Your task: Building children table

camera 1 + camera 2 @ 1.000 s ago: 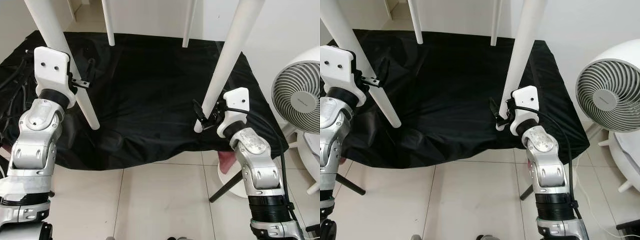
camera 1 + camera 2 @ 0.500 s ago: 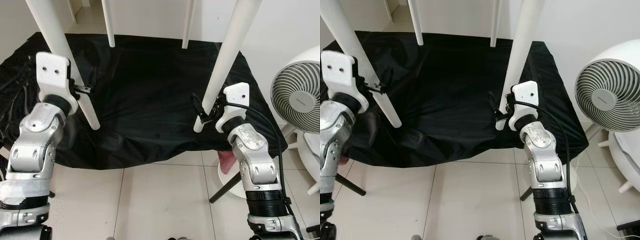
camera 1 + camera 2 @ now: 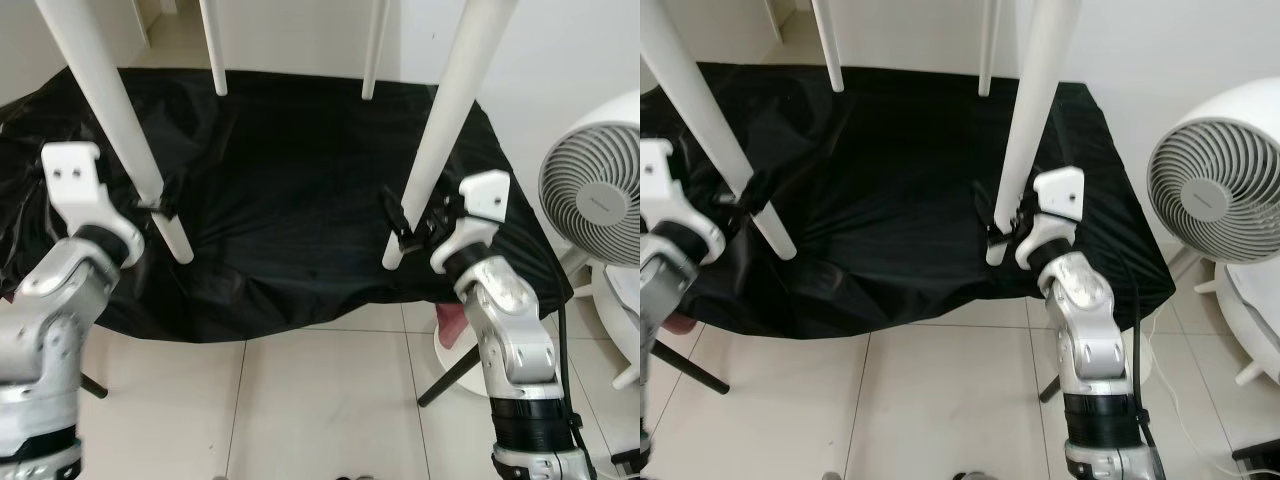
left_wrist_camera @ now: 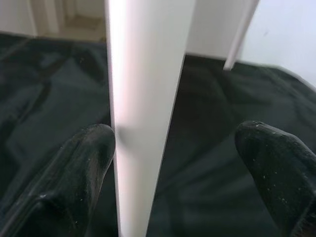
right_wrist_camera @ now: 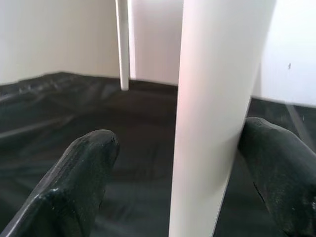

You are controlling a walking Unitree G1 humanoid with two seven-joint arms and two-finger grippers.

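Both pincers I see spread wide: left gripper [image 3: 160, 208] around the near-left white table leg [image 3: 110, 130], right gripper [image 3: 405, 225] around the near-right leg [image 3: 440, 130], each leg standing over black cloth [image 3: 290, 200].

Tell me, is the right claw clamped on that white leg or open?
Open. The right gripper has the white table leg between its fingers: one touches the leg, the other stands clear.

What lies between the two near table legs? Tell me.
Bare black cloth, wrinkled, runs from the left leg to the right leg; nothing else lies between them. The left eye view shows it.
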